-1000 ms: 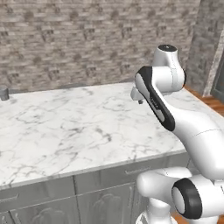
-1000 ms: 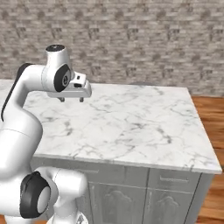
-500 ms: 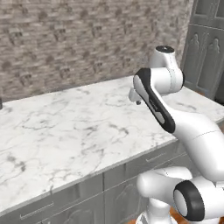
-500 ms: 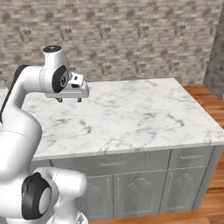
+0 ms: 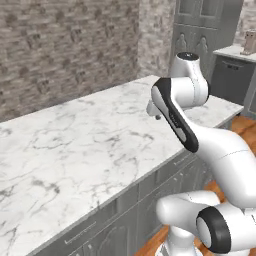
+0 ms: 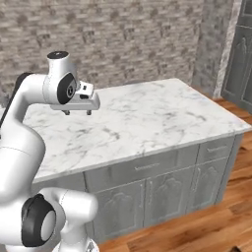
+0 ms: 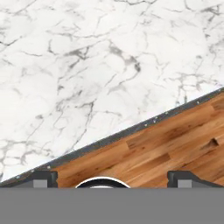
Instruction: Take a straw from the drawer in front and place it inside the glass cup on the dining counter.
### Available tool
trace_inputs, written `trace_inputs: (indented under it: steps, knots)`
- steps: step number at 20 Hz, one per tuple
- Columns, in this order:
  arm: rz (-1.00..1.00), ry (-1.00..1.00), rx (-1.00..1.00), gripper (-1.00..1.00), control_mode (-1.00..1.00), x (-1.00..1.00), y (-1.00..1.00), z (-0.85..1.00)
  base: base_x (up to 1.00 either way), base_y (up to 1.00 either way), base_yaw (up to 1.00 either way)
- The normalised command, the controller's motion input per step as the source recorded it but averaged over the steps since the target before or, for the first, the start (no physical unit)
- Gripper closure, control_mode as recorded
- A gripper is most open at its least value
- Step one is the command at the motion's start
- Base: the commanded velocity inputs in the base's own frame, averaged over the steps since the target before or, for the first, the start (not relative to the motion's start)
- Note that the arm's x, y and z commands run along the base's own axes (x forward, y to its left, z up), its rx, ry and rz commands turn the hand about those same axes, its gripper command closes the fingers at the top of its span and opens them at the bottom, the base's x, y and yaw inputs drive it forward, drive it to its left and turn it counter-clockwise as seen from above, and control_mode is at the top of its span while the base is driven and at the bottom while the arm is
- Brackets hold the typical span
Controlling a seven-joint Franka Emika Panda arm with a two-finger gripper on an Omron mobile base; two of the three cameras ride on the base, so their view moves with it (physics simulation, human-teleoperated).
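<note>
Pincer (image 6: 78,112) hangs over the marble desk (image 6: 147,118), jaws spread wide, nothing between them; in the hand view its two dark tips (image 7: 43,178) stand far apart at the bottom, looking down past the desk's edge onto a wooden floor (image 7: 175,140). No straw and no glass cup can be made out in any view, and the drawer meant by the task cannot be told either: flat grey drawer fronts (image 6: 142,167) run shut under the slab, above arched-panel cabinet doors (image 6: 167,194). Judgement on risks: the task's things are unlocated, so the arm may commit to the wrong front, taking one of the narrow drawer panels, or an arched door, for the target. With the pincer held high above the slab, a careless descent toward the fronts could knock the fingers on the desk's hard overhanging rim. A thin straw would likely be easy to miss or pinch crooked with jaws this wide. Materials: slab is white stone with grey veining, smooth and glossy, dark speckled edge strip visible from above. Base is matte grey with slim bar handles. Behind, a rough stone-brick wall (image 6: 123,44) in mixed grey-brown. Floor is warm orange-brown planks. Tall grey cabinetry (image 5: 210,30) stands at the far end.
</note>
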Motion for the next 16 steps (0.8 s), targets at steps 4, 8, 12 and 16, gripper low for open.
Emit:
trace_inputs:
  steps: [4,8,12,16]
  knots:
    - [0.0,0.0,0.0,-1.0,1.0,0.0,0.0,0.0,-0.29,0.41,-0.4]
    - [0.0,0.0,0.0,-1.0,1.0,0.0,0.0,0.0,-0.21,0.39,-0.39]
    - [0.0,0.0,0.0,-1.0,1.0,0.0,0.0,0.0,-0.26,0.34,-0.35]
    - [0.0,0.0,0.0,-1.0,1.0,0.0,0.0,0.0,-0.38,0.26,-0.32]
